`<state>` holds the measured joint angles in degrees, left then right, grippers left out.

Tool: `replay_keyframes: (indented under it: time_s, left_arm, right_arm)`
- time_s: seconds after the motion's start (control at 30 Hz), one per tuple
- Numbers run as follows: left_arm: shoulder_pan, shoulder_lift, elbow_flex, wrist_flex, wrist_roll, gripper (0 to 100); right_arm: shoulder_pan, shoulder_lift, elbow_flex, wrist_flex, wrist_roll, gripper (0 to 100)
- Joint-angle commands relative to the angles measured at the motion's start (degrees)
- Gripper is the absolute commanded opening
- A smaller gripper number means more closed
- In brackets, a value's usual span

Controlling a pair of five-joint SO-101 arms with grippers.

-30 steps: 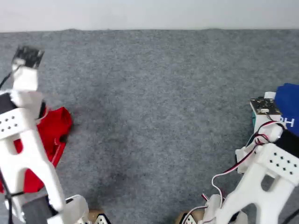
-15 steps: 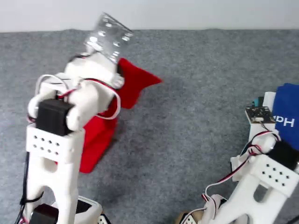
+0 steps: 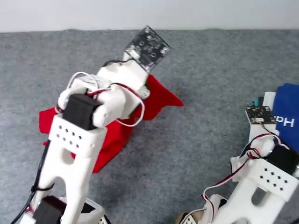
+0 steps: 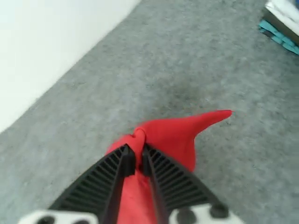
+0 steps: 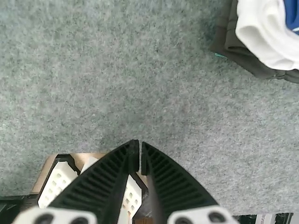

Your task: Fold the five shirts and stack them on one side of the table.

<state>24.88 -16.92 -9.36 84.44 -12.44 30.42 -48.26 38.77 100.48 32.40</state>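
High view has the red shirt [image 3: 159, 100] left of centre, soft and crumpled with one pointed corner, trailing on the grey felt-like table [image 3: 210, 84]. The left gripper [image 4: 135, 153], with black ribbed fingers, is clenched on a bunched fold of it, while the right gripper [image 5: 140, 145] is pressed closed on nothing. Piled shirts [image 3: 286, 109], blue on top, sit at the right edge.
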Motion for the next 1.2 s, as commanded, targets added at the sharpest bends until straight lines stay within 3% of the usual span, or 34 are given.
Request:
replay_keyframes:
  time_s: [0.0, 0.1, 0.2, 0.3, 0.43, 0.57, 0.8, 0.97, 1.17]
  left_arm:
    - [5.01, 1.32, -1.36, -0.7, 0.44, 2]
    - [9.14, 3.34, -1.54, 1.58, 0.53, 3]
    - [9.32, 4.31, -1.54, 5.45, 2.37, 11]
    - [5.71, 3.43, -1.54, 8.0, 5.63, 16]
    - [-0.18, 0.18, -1.45, 11.25, 3.34, 18]
    - [-9.85, -3.08, -0.22, 16.35, -2.11, 18]
    - [-30.42, -7.47, 18.07, 15.74, -18.29, 18]
    - [-43.52, -7.47, 27.74, 5.89, -23.65, 18]
    - [-51.69, -7.38, 32.57, 1.23, -27.43, 18]
  right_arm:
    - [-0.22, -0.92, 0.0, 2.15, -0.35, 0.9]
    - [-0.22, -0.92, 0.0, 2.15, -0.35, 0.9]
    - [-0.13, -0.92, 0.09, 2.15, -0.35, 0.9]
    - [-0.13, -0.92, 0.09, 2.15, -0.35, 0.9]
    - [-0.13, -0.92, 0.09, 2.15, -0.35, 0.9]
    - [-0.13, -0.92, 0.09, 2.15, -0.35, 0.9]
    - [-0.31, -0.84, 0.09, 2.07, -0.35, 0.9]
    - [-0.31, -0.84, 0.09, 2.07, -0.44, 0.9]
    - [-0.31, -0.84, 0.09, 2.07, -0.44, 0.9]
